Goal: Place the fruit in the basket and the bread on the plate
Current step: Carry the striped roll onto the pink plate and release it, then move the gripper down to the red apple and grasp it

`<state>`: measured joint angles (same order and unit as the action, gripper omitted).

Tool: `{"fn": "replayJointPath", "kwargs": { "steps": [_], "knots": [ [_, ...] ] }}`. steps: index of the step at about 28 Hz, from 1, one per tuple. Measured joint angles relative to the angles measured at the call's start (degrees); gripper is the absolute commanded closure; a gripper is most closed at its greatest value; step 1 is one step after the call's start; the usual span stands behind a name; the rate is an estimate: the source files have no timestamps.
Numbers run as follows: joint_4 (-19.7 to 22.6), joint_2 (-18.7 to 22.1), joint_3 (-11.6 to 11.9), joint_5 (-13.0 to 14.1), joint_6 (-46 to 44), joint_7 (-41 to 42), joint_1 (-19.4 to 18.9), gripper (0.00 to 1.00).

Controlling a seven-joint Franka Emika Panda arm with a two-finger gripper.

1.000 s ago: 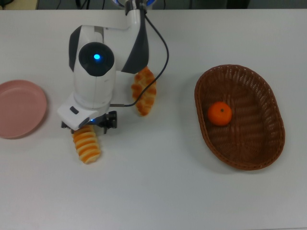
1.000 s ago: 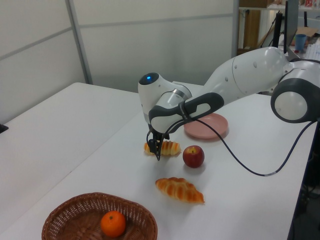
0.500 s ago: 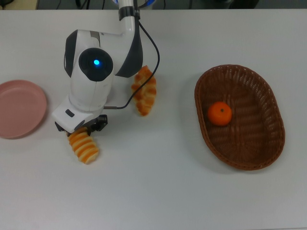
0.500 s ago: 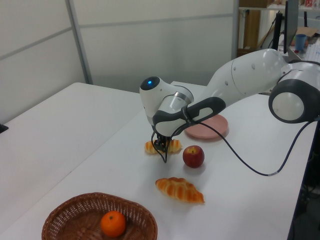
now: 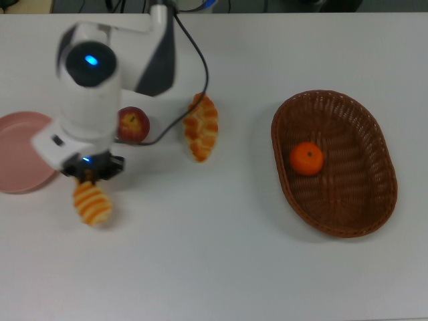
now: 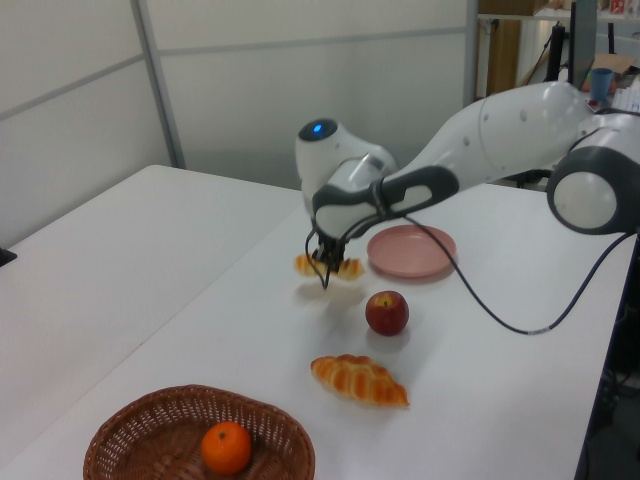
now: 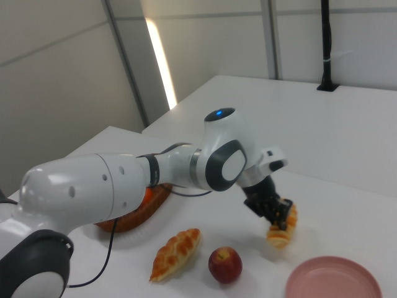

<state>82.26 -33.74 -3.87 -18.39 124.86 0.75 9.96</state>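
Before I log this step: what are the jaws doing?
Gripper: closed on the striped roll, carried above the table near the plate.

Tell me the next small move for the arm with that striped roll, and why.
Probably carry the striped roll on toward the pink plate, then lower it. The gripper is shut on the roll, which the left view shows lifted off the table. The plate lies bare just to the top view's left.
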Motion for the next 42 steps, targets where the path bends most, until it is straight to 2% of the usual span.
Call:
{"fn": "replayJointPath", "kwargs": {
  "steps": [8, 15, 16, 18, 19, 27, 37, 42],
  "knots": [
    [0.5, 2.6, 0.4, 0.2, -3.6, 3.0, 5.9, 1.0],
    [2.1, 2.3, 5.2, 0.2, -8.3, 10.4, 7.2, 1.0],
    [2.3, 2.2, 5.8, 0.2, -8.6, 11.1, 7.3, 0.66],
    [2.6, 2.2, 6.8, 0.2, -9.4, 12.8, 7.4, 0.1],
    [2.6, 2.2, 7.0, 0.2, -9.6, 13.6, 7.5, 0.0],
    [2.6, 2.2, 7.2, 0.3, -9.8, 16.3, 7.6, 0.0],
    [2.4, 2.8, 6.8, 3.9, -10.1, 16.9, 6.9, 0.0],
    [2.3, 4.1, 5.8, 5.2, -15.3, 17.9, 6.0, 0.0]
  ]
}}
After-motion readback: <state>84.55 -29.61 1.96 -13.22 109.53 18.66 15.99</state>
